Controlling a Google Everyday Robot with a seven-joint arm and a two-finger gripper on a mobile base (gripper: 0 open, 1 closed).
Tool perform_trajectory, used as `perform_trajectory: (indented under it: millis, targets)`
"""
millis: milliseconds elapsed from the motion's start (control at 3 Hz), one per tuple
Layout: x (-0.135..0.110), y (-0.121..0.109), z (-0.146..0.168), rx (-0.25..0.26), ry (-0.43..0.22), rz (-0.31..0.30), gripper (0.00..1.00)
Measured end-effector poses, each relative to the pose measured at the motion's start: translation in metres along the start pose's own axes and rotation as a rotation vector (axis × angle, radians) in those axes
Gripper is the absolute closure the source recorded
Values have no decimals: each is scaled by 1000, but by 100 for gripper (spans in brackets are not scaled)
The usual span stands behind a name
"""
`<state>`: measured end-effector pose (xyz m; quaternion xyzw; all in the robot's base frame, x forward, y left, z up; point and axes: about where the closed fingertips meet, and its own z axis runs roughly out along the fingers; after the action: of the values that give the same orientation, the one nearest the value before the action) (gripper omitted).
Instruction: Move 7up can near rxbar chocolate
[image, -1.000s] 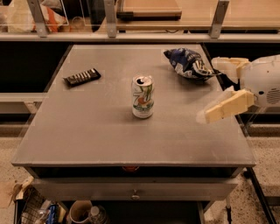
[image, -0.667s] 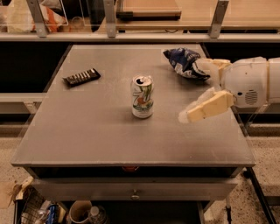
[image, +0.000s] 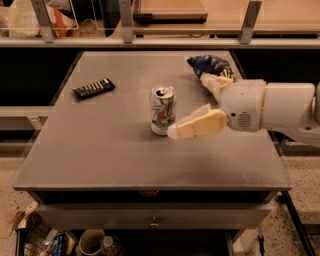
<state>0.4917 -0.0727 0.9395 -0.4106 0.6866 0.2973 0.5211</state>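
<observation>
The 7up can (image: 162, 110), white with green and red-orange marks and a silver top, stands upright near the middle of the grey table (image: 100, 150). The rxbar chocolate (image: 93, 88), a flat dark bar with pale print, lies at the table's left, apart from the can. My gripper (image: 187, 105) reaches in from the right and is open. Its near finger (image: 197, 125) has its tip just right of the can's base. Its far finger (image: 212, 83) sits farther back and to the right. The can is not between the fingers.
A blue-and-white chip bag (image: 210, 65) lies at the table's back right, partly behind the far finger. A railing and shelf (image: 160, 42) run behind the table. Bins and cups (image: 90, 242) sit on the floor under the front edge.
My gripper has moved left across the table toward the can, from near the right edge to right beside the can. The can and the bar have not moved.
</observation>
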Motion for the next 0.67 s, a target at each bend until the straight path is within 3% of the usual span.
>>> perform_trajectory:
  millis: [667]
  targets:
    - [9,11,48,-10,-55,25,0]
